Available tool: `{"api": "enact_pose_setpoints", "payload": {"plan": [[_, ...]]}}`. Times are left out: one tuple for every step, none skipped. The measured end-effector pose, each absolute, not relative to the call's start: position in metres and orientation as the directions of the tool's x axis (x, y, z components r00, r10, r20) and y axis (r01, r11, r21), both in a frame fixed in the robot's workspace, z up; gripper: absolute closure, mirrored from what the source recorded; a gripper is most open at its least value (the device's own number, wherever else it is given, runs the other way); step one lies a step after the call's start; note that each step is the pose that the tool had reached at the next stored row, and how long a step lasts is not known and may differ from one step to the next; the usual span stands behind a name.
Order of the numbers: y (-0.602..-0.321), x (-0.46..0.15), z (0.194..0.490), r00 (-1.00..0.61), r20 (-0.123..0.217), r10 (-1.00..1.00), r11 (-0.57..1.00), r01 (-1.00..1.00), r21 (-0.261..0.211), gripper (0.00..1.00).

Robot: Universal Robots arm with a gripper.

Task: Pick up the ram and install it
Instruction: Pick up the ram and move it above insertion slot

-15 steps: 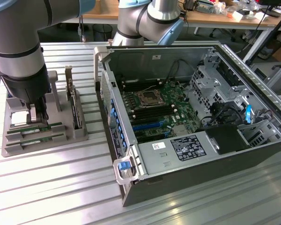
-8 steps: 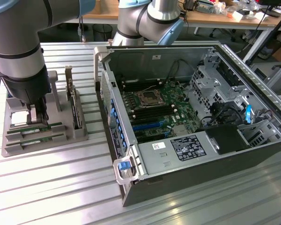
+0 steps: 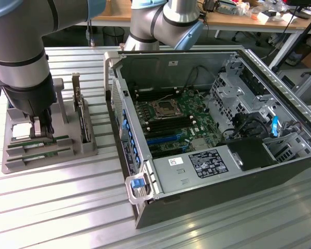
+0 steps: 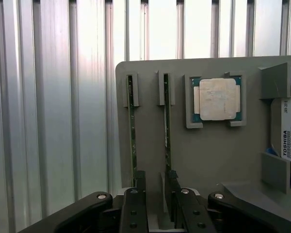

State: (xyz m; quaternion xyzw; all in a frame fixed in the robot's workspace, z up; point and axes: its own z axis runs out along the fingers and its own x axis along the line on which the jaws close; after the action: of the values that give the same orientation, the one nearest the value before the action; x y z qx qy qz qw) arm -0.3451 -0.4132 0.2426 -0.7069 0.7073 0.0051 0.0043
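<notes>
Gripper (image 3: 43, 130): mine, jaws apart — down at the gray tray (image 3: 15, 165)
Ram (image 4: 167, 126): on edge in the tray, by my fingertips — ungripped
Processor (image 4: 217, 99): in the tray, beside the ram

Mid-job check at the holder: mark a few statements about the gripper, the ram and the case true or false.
1. The gripper is open, down at the grey holder. True.
2. Two ram sticks stand on edge in the holder's slots. True.
3. The holder's square recess is bare. False: the processor chip sits in it.
4. The computer case has its side panel on. False: it lies open, with the motherboard showing.
5. The gripper holds a ram stick clear of the holder. False: both sticks are in their slots.
</notes>
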Motion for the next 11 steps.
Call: {"api": "enact_pose_setpoints", "payload": {"plan": [[-0.4132,-0.3451,0.2424,-0.001,-0.013,-1.0,0.001,-1.0,0.001,0.7],[-0.4133,-0.3451,0.2422,-0.001,-0.013,-1.0,0.001,-1.0,0.001,0.7],[-0.4133,-0.3451,0.2419,-0.001,-0.013,-1.0,0.001,-1.0,0.001,0.7],[-0.4133,-0.3451,0.2417,-0.001,-0.013,-1.0,0.001,-1.0,0.001,0.7],[-0.4134,-0.3451,0.2414,-0.001,-0.013,-1.0,0.001,-1.0,0.001,0.7],[-0.4134,-0.3452,0.2412,-0.001,-0.013,-1.0,0.001,-1.0,0.001,0.7],[-0.4134,-0.3451,0.241,-0.001,-0.013,-1.0,0.0,-1.0,0.001,0.7],[-0.4134,-0.3451,0.2408,-0.001,-0.013,-1.0,0.001,-1.0,0.001,0.7],[-0.4135,-0.3451,0.2403,-0.001,-0.013,-1.0,0.001,-1.0,0.001,0.7],[-0.4135,-0.3451,0.24,-0.001,-0.013,-1.0,0.001,-1.0,0.001,0.7],[-0.4136,-0.3451,0.2398,-0.001,-0.013,-1.0,0.001,-1.0,0.001,0.7]]}}
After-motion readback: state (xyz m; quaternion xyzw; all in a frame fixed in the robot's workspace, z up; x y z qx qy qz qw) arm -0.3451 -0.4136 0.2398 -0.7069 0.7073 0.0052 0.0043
